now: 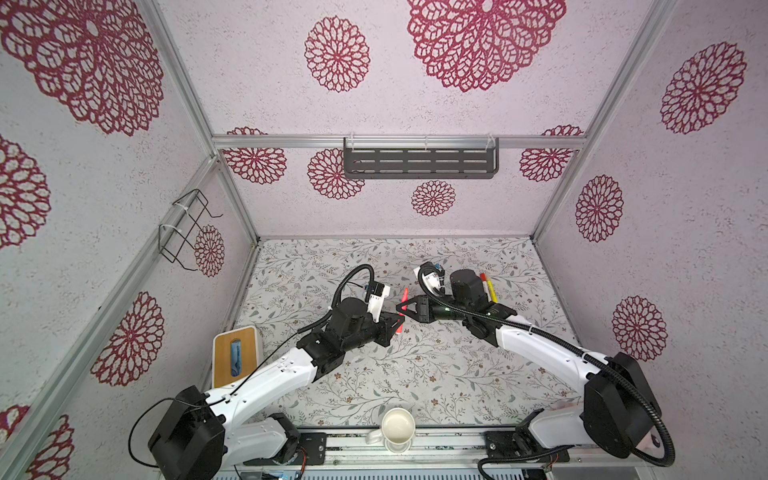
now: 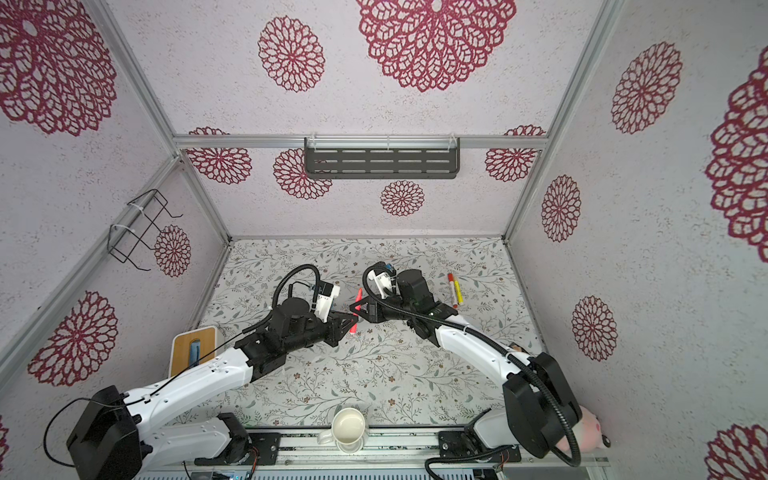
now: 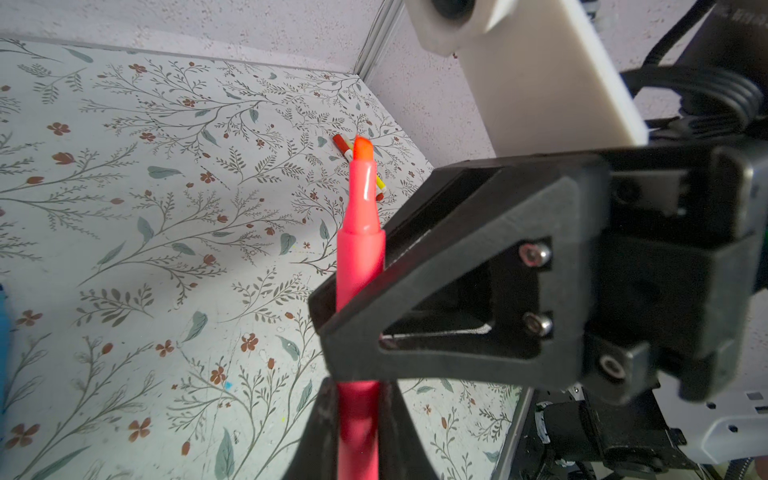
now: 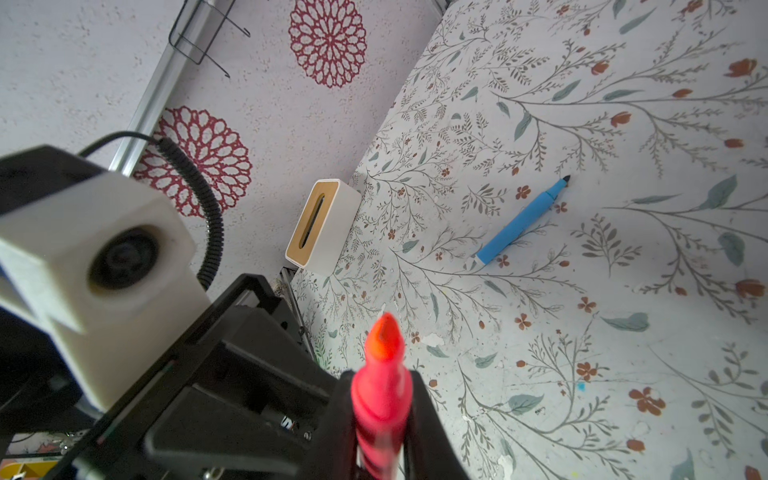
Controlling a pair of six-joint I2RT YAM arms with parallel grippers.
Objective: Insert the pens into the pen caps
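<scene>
Pink pen (image 3: 359,257): uncapped, glossy neon barrel, orange-pink chisel tip, standing up between both sets of fingers. Left gripper (image 3: 358,399) clamped tight on the lower barrel. Right gripper (image 4: 382,419) closed on the barrel just under the neck. Blue pen (image 4: 519,224), uncapped, lies well clear of the fingers.

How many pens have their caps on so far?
None that I can confirm. In hand: the left gripper and the right gripper are both shut on the pink pen, whose orange tip is bare. Left to do: the blue pen lies flat with its tip uncovered. The yellow pen and the white-and-red pen lie side by side, too small to tell if capped.
</scene>
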